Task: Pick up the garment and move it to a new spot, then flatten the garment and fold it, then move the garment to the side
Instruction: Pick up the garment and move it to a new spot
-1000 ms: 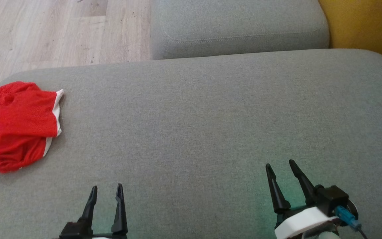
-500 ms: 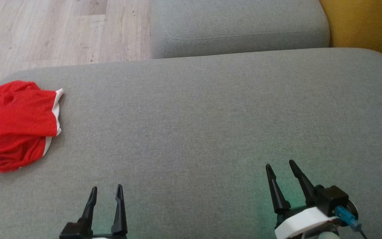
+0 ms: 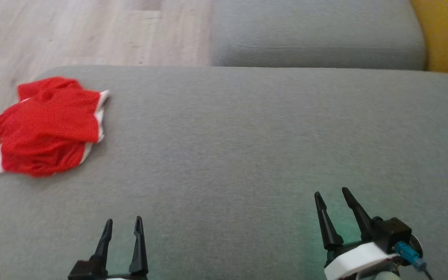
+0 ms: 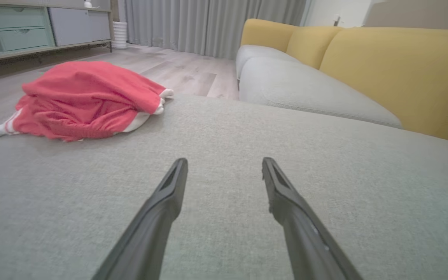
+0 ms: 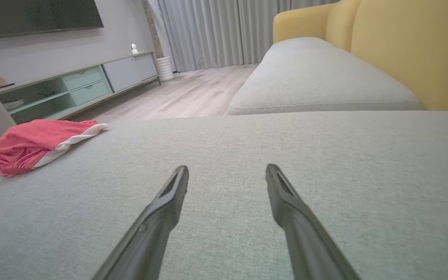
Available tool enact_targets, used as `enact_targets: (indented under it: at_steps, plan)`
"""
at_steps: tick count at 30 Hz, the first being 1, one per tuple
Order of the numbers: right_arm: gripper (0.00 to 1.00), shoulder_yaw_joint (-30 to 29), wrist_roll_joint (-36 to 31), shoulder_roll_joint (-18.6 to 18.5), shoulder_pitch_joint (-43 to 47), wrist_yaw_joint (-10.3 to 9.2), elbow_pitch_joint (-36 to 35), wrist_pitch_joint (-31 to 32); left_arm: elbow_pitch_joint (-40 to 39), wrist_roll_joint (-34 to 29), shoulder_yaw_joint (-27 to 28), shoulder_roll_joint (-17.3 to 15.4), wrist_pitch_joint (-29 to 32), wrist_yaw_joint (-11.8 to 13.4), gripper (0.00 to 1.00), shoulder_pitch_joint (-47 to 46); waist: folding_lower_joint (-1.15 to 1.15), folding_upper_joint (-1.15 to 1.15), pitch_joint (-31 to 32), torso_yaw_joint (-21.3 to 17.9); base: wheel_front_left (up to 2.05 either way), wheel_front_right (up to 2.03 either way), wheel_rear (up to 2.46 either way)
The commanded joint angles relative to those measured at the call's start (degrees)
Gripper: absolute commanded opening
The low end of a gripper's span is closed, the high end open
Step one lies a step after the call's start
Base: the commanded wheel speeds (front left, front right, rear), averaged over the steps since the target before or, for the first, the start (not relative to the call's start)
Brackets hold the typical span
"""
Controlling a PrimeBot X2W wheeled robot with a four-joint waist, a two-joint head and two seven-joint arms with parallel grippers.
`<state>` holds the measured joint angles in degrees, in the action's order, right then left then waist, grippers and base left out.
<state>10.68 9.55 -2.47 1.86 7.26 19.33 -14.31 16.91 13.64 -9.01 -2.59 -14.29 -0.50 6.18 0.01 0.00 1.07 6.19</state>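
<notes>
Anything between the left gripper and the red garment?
No. Bare grey cushion runs from the left gripper to the garment, as head and left wrist views show.

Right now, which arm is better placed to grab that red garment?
Left, probably. The left gripper, open, sits nearer the garment at the left end of the cushion; the right gripper is farther across.

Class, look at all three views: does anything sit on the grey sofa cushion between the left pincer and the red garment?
Nothing visible does. The left pincer is open and points across the grey sofa cushion. The red garment lies crumpled towards the cushion's far left corner, with bare fabric between them.
</notes>
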Motion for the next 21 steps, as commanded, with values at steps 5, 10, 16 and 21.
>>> enact_targets:
  at_steps: [5, 10, 16, 21]
  plan:
    - [1.0, 1.4, 0.0, -0.4, -1.0, 0.23, -1.6, -0.7, -1.8, 0.1, 2.5, -0.4, -0.7, 0.2, 1.0, -1.5, -0.01, 0.0, 0.1, 7.4, 0.0, 0.0, 0.0]
    - [1.0, 1.9, 0.3, -0.4, -1.1, 0.23, -1.6, -0.7, -2.2, 0.3, 3.3, -0.6, -0.7, 0.2, 1.0, -1.1, -0.01, 0.0, -0.1, 11.4, 0.0, 0.0, 0.0]
    - [1.0, 2.2, 0.5, -0.4, -1.4, 0.23, -1.4, -0.7, -2.6, 0.3, 3.6, -0.7, -0.7, 0.4, 1.0, -0.9, -0.01, 0.0, -0.4, 14.5, 0.0, 0.0, 0.0]
    - [1.0, 2.4, 0.5, -0.4, -1.8, 0.23, -1.3, -0.7, -3.1, 0.3, 3.6, -0.7, -0.7, 0.7, 1.0, -0.6, -0.01, 0.0, -0.7, 15.4, 0.0, 0.0, 0.0]
